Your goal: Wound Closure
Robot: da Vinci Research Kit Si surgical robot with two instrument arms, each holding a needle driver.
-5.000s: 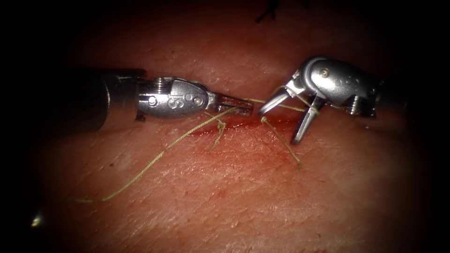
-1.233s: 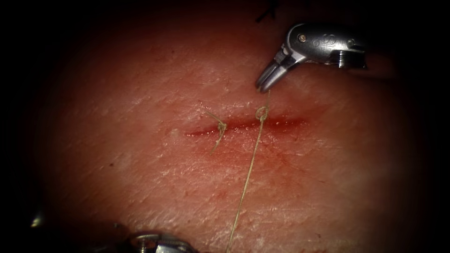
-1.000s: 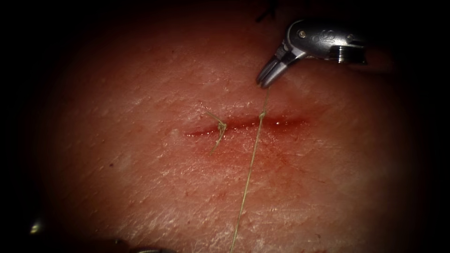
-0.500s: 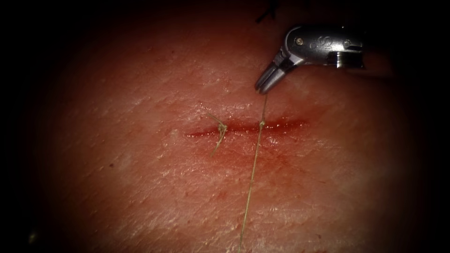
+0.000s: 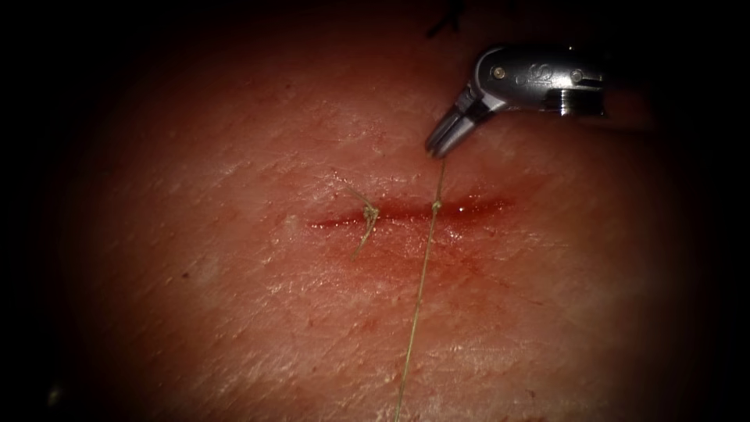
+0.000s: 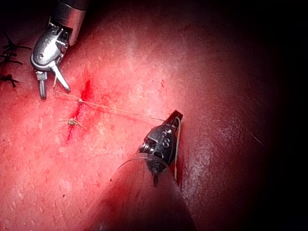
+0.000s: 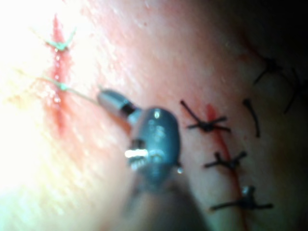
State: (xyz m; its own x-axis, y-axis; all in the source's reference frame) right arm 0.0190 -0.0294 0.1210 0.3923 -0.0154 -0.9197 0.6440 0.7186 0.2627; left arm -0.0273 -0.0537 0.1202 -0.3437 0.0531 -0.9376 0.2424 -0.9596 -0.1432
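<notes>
Right hand (image 5: 439,147) sits above the cut (image 5: 410,212) in the tissue (image 5: 234,312), jaws spread apart, the upper end of the thread (image 5: 422,273) between them. A small knot (image 5: 436,206) lies on the cut. Thread runs taut downward to the left hand (image 6: 176,117), which pinches it. An earlier tied stitch (image 5: 367,215) sits left of the knot. Needle location cannot be told.
</notes>
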